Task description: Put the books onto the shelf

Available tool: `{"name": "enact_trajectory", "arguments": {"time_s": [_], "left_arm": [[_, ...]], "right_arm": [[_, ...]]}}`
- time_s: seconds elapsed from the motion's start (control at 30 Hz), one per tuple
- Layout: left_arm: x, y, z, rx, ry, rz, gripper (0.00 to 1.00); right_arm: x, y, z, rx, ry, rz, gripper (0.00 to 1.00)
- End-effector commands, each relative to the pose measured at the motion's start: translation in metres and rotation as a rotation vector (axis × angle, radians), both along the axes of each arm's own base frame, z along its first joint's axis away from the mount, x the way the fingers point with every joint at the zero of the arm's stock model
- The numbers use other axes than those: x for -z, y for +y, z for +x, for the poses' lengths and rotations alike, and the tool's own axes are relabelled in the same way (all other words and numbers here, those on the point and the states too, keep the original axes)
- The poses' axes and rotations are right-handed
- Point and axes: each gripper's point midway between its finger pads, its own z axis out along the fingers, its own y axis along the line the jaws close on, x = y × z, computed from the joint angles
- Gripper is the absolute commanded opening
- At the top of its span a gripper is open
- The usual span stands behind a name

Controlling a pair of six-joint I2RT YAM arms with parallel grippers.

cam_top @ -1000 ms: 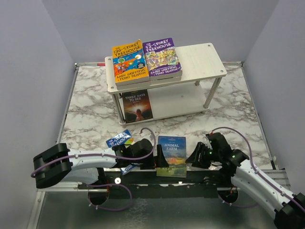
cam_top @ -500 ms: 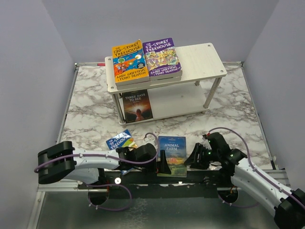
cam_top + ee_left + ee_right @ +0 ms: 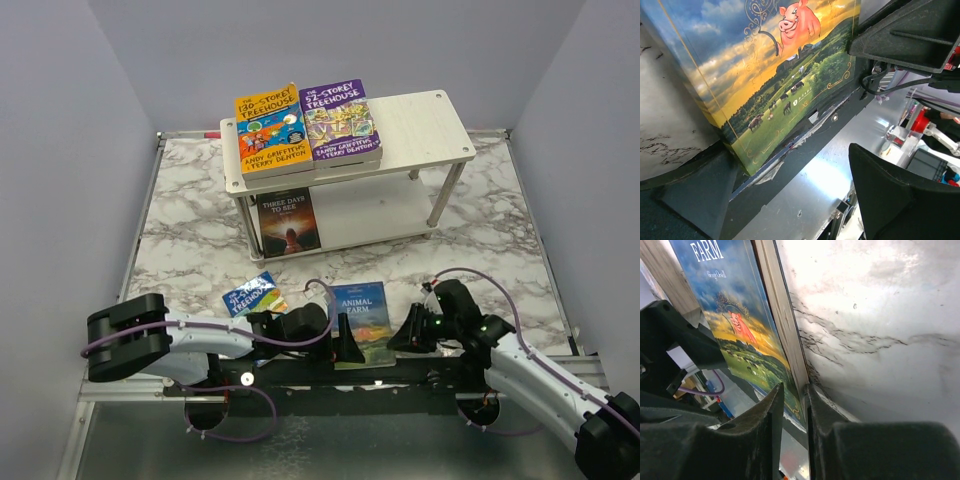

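The blue "Animal Farm" book (image 3: 364, 322) lies skewed at the table's near edge, its front overhanging the black rail. My right gripper (image 3: 402, 338) is shut on its right edge; in the right wrist view the fingers (image 3: 775, 405) straddle the book's corner (image 3: 735, 325). My left gripper (image 3: 342, 346) stands open at the book's near left corner (image 3: 765, 75), its fingers (image 3: 900, 30) wide apart. On the shelf (image 3: 420, 125) an orange book (image 3: 268, 130) and a purple book (image 3: 338, 120) lie on top, and a dark book (image 3: 288, 222) below. A small blue book (image 3: 250, 296) lies beside the left arm.
The marble table (image 3: 200, 240) is walled in by pale panels on three sides. A black rail (image 3: 400, 375) runs along the near edge, with a metal floor below it. The shelf's silver legs (image 3: 447, 195) stand at the back centre.
My right gripper has closed onto the Animal Farm book's right edge. The book has shifted and turned slightly. My left arm has edged a little to the right, jaws still wide.
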Motion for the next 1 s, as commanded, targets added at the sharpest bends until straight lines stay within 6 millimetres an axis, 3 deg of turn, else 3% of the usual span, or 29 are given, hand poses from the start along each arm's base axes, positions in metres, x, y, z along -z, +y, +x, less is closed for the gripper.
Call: {"name": "enact_trajectory", "arguments": {"time_s": [0.0, 0.17, 0.33, 0.73, 0.83, 0.87, 0.97], "left_arm": [[0.036, 0.025, 0.007, -0.077, -0.032, 0.088, 0.91], [0.028, 0.024, 0.017, -0.116, -0.076, 0.038, 0.84], [0.021, 0.025, 0.026, -0.176, -0.101, -0.022, 0.63], [0.003, 0.021, 0.041, -0.264, -0.139, -0.113, 0.26], [-0.002, 0.020, 0.044, -0.275, -0.151, -0.128, 0.13], [-0.004, 0.020, 0.045, -0.281, -0.154, -0.135, 0.03], [-0.009, 0.020, 0.048, -0.296, -0.161, -0.152, 0.00]], "right_arm": [[0.013, 0.000, -0.014, -0.010, 0.056, 0.032, 0.24], [0.015, 0.000, -0.015, -0.006, 0.057, 0.037, 0.19], [0.015, 0.001, -0.015, -0.001, 0.057, 0.047, 0.16], [0.013, 0.002, -0.016, 0.001, 0.051, 0.065, 0.13], [0.013, 0.002, -0.016, 0.001, 0.046, 0.068, 0.13], [0.012, 0.002, -0.016, 0.001, 0.043, 0.070, 0.13], [0.011, 0.002, -0.016, 0.002, 0.039, 0.071, 0.13]]}}
